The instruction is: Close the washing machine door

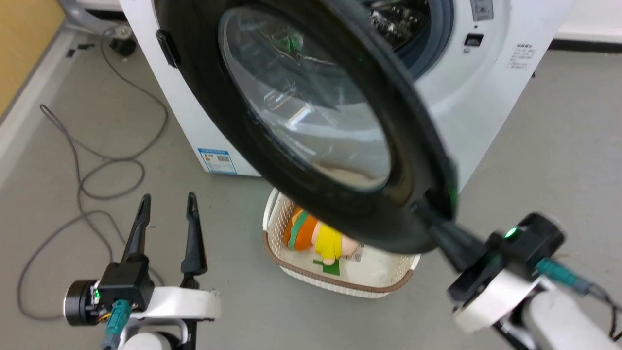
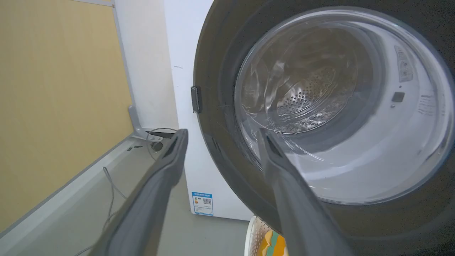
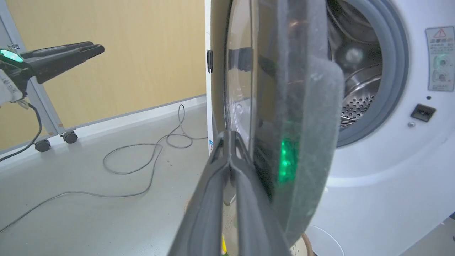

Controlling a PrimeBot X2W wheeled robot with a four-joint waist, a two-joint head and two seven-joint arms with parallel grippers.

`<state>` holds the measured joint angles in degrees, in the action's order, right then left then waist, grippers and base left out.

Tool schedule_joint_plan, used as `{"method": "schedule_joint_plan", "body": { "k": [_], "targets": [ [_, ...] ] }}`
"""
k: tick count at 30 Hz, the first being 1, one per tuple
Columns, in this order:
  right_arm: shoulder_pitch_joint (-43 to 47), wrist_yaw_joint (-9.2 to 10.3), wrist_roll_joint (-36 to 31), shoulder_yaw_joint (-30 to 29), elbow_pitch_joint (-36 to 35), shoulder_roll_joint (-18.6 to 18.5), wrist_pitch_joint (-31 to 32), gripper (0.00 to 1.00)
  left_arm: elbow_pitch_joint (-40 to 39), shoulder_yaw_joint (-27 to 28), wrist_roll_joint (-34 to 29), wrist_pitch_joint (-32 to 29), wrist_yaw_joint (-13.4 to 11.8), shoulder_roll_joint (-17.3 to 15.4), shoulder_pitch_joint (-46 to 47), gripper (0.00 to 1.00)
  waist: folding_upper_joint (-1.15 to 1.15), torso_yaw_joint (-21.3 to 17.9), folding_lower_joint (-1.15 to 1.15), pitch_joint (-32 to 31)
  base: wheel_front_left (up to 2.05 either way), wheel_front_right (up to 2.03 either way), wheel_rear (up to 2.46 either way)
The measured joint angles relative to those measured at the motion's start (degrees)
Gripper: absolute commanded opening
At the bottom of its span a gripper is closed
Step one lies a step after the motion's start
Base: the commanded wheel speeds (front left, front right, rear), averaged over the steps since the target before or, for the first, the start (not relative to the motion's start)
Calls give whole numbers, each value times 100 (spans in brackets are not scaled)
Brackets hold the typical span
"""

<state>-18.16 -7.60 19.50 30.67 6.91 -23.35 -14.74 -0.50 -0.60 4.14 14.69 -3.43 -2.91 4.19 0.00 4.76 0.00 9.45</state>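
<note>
The washing machine door (image 1: 301,107) is seen swung open from the washing machine (image 1: 486,112), hinged at the machine's left edge and standing out at an angle from the white front, so that the steel drum (image 1: 398,19) and the grey-blue gasket (image 1: 432,43) are exposed behind it. The right gripper (image 1: 427,218) is held at the door's free edge; its 2 fingers are pressed together with nothing between them, and their tips are set against the black rim on the door's outer side. A green glow is reflected on the rim just beside those tips. The left gripper (image 1: 168,197) is held over the grey floor (image 1: 559,146) at the lower left, well apart from the door, with its 2 fingers spread and nothing held. In the left wrist view the door's glass bowl is faced by these fingers, and the perforated drum is seen through it. A cream basket (image 1: 388,287) is placed on the floor beneath the open door, and a toy (image 1: 316,236) in orange, yellow and green is lying in it. A grey cable (image 1: 77,160) is looped across the floor to the machine's left, and a small blue label (image 1: 217,160) is stuck low on the machine's front.
</note>
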Motion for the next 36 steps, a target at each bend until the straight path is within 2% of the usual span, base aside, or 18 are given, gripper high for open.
{"method": "schedule_joint_plan", "body": {
  "k": [9, 27, 36],
  "targets": [
    [-592, 1, 175, -1082, 747, 65, 0, 0, -82, -260, 20, 0, -112, 7, 343, 100, 0, 95, 0, 424, 0, 0, 0],
    [-2888, 4, 123, -2175, 2969, 166, -1, 0, -223, -510, 211, 0, -354, 8, 799, 100, 0, 406, 1, 1265, 0, 0, 0],
    [-3574, 4, -22, -2306, 3717, 213, 0, 0, -247, -587, 255, 0, -455, 7, 879, 100, 0, 523, 0, 1440, 0, 0, 0]
  ]
}}
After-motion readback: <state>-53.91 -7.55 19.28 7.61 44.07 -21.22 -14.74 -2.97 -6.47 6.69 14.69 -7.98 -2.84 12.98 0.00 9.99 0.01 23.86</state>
